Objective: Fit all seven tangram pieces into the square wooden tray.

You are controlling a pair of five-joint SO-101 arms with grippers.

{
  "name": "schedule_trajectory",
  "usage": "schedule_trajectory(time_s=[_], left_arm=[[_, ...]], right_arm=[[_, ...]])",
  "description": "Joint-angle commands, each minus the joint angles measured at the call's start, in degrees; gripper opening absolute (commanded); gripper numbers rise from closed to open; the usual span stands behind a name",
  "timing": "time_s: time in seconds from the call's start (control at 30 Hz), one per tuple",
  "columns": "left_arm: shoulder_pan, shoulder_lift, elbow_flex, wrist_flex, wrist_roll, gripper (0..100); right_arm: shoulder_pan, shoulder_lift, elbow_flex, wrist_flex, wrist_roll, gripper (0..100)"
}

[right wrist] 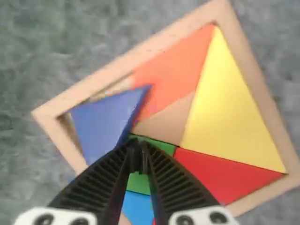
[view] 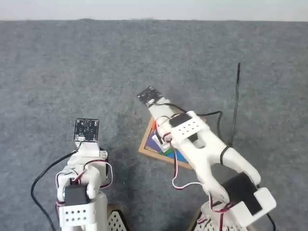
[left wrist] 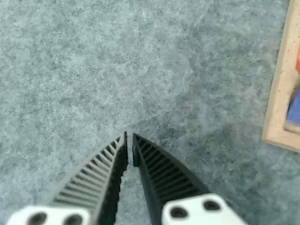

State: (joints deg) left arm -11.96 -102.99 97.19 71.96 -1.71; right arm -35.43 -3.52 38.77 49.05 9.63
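To the left, the left end effector (left wrist: 130, 137) hangs above bare felt, fingers pressed together on nothing. Further right, the square wooden tray (view: 146, 144) sits askew. Over it is the right end effector (right wrist: 139, 143), also pressed together, tips at the blue triangle (right wrist: 105, 124). The triangle's sharp tip points at the orange piece (right wrist: 176, 77). Grey felt covers the desk (view: 96, 62), with a pale wall (view: 154, 8) behind.

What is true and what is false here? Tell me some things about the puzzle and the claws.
1. The yellow piece lies in the tray. True.
2. The left claw holds a piece. False: it holds nothing and is over bare carpet.
3. The right claw is over the tray. True.
4. The tray is round. False: it is square.
5. The red piece touches the yellow piece. True.
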Motion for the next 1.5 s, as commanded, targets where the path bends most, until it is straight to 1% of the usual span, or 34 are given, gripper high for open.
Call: schedule_trajectory(time_s=[0.0,0.23,0.43,0.8,1.07,1.2,1.33,1.47], left_arm=[[-0.18,-0.97,-0.75,0.26,0.97,2],[-0.18,-0.97,-0.75,0.26,0.97,2],[-0.18,-0.97,-0.75,0.26,0.97,2],[-0.18,-0.97,-0.75,0.26,0.97,2],[-0.18,-0.97,-0.75,0.26,0.97,2],[-0.18,-0.97,-0.75,0.26,0.97,2],[-0.18,-0.97,-0.75,0.26,0.97,2],[-0.18,-0.97,-0.75,0.26,0.97,2]], right_arm=[[-1.54,0.22,-3.16,-0.22,-0.88,0.7],[-1.98,-0.13,-2.9,0.31,-0.88,0.7],[-4.62,-0.31,-3.25,2.51,-0.88,0.7],[-3.56,-10.24,-2.11,3.3,-0.62,0.7],[-3.21,-10.86,2.29,2.15,-0.62,0.7],[-3.12,-14.46,4.13,1.45,-0.62,0.7],[-0.84,-20.53,8.62,0.84,-0.62,0.7],[4.35,-28.97,16.88,-4.09,-0.62,0.7]])
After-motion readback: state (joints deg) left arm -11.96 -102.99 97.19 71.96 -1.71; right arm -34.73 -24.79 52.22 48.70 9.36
